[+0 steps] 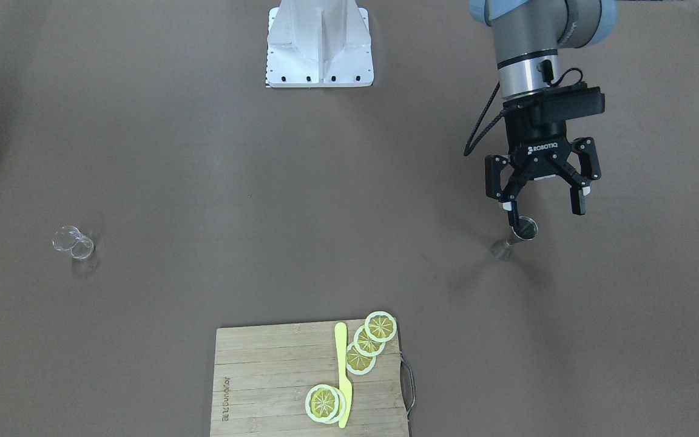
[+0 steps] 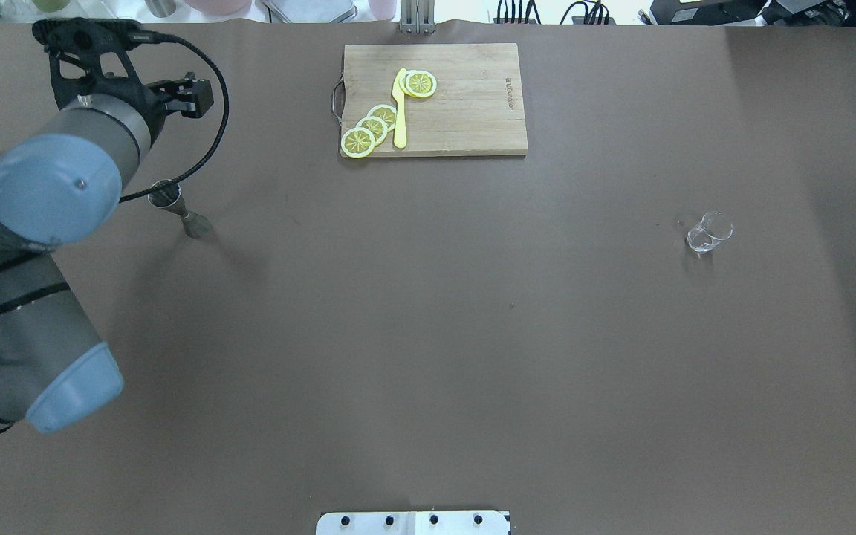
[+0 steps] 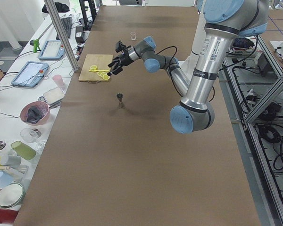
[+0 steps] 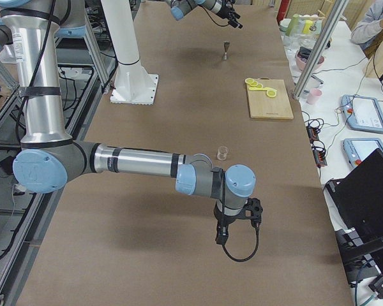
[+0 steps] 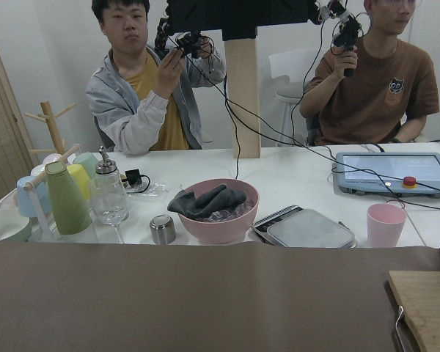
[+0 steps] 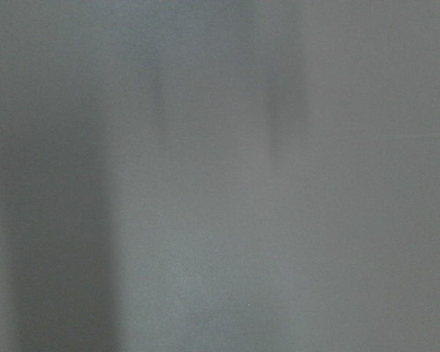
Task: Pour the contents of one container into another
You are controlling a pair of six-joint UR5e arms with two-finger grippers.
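**A wide brown counter (image 1: 337, 243), and a small target that topples easily**

The counter is covered in plain brown and carries little. A cutting board (image 1: 276, 388) with lemon slices (image 1: 380, 326) lies off to the side of the left tool (image 1: 545, 205), out of the way.

The left tool hangs above the counter with its fingers spread wide and nothing between them. The jigger (image 1: 516, 235) stands upright below and to one side of it. In the front-facing view the jigger sits under one fingertip rather than midway between the two.

The glass (image 1: 73, 243) is well apart from this tool, at the far end of the counter on the right arm's side. The right tool (image 4: 237, 220) shows only in the side view, open, and I cannot tell how it is angled.

Likely risks:
- **Off-centre descent:** a straight drop from here would probably put a finger on the rim. That could tip the narrow-waisted jigger and spill whatever it holds; its contents cannot be seen.
- **Poor grip:** closing on a sloped steel cone instead of the waist may let the jigger slide or tilt.
- **Long carry:** the trip to the glass gives time for slopping.
- **Light glass:** it could be nudged over during the pour.
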